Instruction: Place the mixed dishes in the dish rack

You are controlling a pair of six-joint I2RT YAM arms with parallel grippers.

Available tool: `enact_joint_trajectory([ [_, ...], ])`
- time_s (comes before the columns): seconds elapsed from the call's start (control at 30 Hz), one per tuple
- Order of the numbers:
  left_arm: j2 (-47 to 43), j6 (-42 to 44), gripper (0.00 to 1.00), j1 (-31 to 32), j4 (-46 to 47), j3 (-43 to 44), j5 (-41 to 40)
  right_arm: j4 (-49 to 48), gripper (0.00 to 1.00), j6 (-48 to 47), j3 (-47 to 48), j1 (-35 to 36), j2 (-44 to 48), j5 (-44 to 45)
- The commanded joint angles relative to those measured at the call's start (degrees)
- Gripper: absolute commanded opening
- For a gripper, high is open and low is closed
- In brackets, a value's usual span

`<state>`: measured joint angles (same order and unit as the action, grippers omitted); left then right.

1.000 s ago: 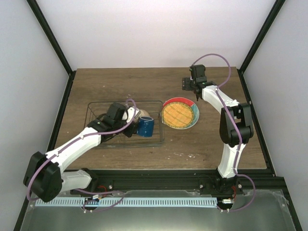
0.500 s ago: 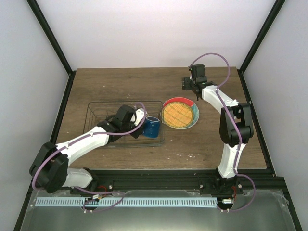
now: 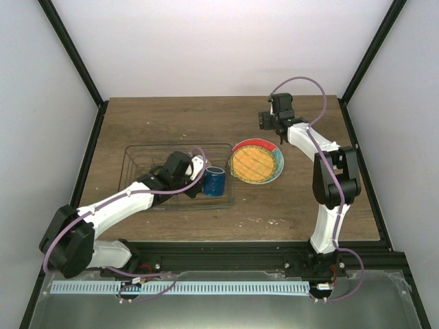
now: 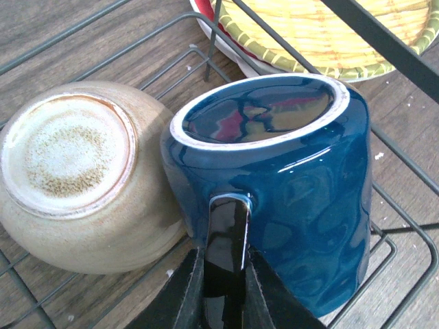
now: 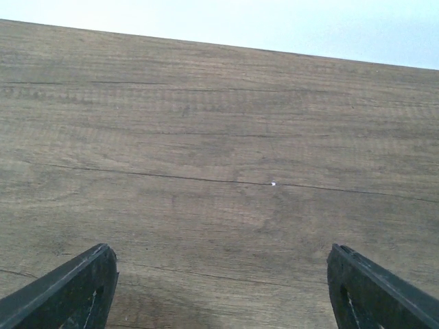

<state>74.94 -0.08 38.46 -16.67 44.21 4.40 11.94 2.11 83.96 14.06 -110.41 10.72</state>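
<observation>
The dark blue mug (image 3: 215, 181) (image 4: 295, 192) stands mouth down at the right end of the dish rack (image 3: 137, 152) (image 4: 211, 41). My left gripper (image 3: 199, 179) (image 4: 225, 301) is shut on its handle, one finger on each side. The small cream bowl (image 4: 75, 178) lies upside down in the rack, touching the mug's left side. Just right of the rack, on the table, the yellow-orange grid plate (image 3: 255, 163) (image 4: 329, 34) rests on the red plate (image 3: 248, 144). My right gripper (image 3: 269, 123) (image 5: 219, 288) hangs open above bare table behind the plates.
Brown wooden table (image 3: 171, 120) (image 5: 219, 137) with black frame posts at its corners and white walls around. The rack's right wall stands close to the plate stack.
My left arm has shifted the mug a little to the right inside the rack and lowered over it, covering the bowl from above. The right arm has stayed put.
</observation>
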Motion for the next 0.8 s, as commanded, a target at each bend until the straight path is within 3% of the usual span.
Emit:
enact_joint_trajectory([
  [0.0, -1.90, 0.27, 0.25, 0.21, -5.47, -0.11, -0.53, -1.60, 0.85, -1.10, -0.44, 0.06, -0.29, 0.46],
  [0.2, -2.56, 0.70, 0.39, 0.21, -7.15, -0.52, 0.48, -2.17, 0.85, -1.08, -1.53, 0.05, -0.21, -0.38],
  [0.77, -1.43, 2.87, 0.44, 1.41, -7.87, 0.54, 0.67, -2.67, 0.86, -1.71, -2.24, 0.03, -0.01, -0.44],
])
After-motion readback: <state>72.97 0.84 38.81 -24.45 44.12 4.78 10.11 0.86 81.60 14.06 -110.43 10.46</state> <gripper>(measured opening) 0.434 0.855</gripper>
